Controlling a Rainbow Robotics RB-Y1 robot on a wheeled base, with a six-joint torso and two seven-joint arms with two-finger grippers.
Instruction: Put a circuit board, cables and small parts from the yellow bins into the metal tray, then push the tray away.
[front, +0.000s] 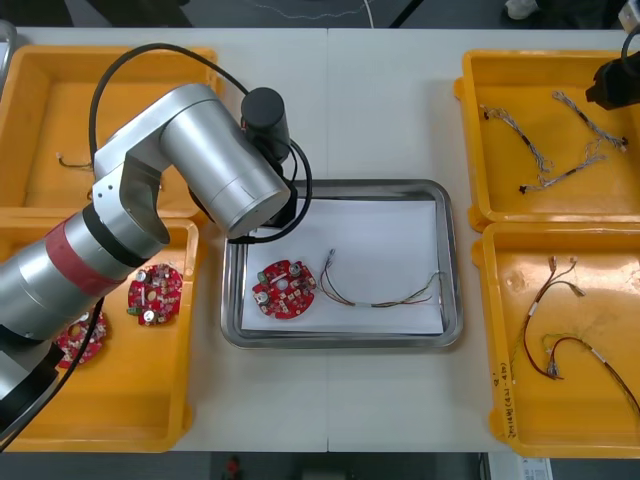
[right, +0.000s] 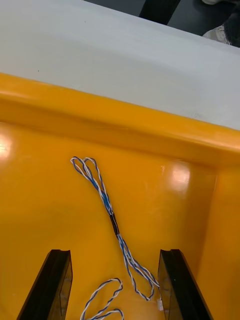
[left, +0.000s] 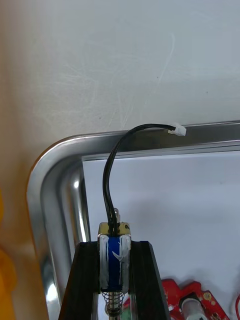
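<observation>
My left gripper (left: 114, 246) is shut on a small metal part (left: 114, 262) with a blue band and a black cable (left: 111, 170) curling up to a white plug. It hangs over the left end of the metal tray (left: 50, 165), beside a red circuit board (left: 186, 301). In the front view the left arm (front: 215, 170) reaches over the tray's (front: 340, 186) left edge; a circuit board (front: 284, 289) and a red and yellow cable (front: 385, 296) lie on its white inside. My right gripper (right: 115, 255) stands open over a twisted blue and white cable (right: 107, 210) in the far right bin (front: 470, 130).
Two more circuit boards (front: 155, 293) lie in the near left bin (front: 185, 400). Dark red cables (front: 560, 335) lie in the near right bin (front: 490, 400), and several blue and white cables (front: 515, 125) in the far right one. The far left bin (front: 30, 60) holds one small item (front: 70, 160).
</observation>
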